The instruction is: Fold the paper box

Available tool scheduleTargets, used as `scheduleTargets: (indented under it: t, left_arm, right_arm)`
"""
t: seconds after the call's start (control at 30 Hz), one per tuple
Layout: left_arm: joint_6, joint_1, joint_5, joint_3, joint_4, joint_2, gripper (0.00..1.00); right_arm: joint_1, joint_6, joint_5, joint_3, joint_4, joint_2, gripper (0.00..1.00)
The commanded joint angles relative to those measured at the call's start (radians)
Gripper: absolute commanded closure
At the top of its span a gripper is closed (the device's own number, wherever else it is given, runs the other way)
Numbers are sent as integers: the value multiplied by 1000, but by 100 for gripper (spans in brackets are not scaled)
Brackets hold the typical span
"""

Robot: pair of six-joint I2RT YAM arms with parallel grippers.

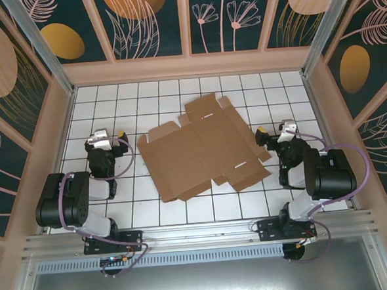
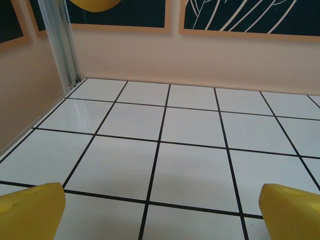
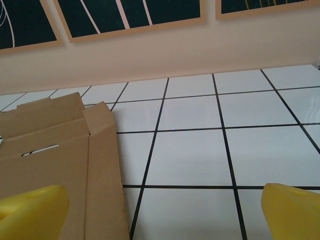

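**Paper box (image 1: 203, 147) flat, mid-frame**

It lies unfolded on the tiled tabletop (image 1: 184, 211) (centre of the top view). Left jaws and right jaws both stand released, empty; the right pair sits just beside the sheet's right edge.

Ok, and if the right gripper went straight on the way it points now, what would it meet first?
Probably nothing soon: ahead of the right gripper lies bare table, then the far wall. The paper box sits left of that line.
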Motion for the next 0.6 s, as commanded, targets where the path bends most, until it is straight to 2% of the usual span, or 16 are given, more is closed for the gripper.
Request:
scheduleTargets:
  t: [0.0,0.57]
  left_arm:
    - [-2,4,3,0,34,-8,1]
    - [-2,4,3,0,34,-8,1]
  right_arm:
    - [3,-12,10,16,9,-11,1]
    - [9,-14,19,17,8,-11,1]
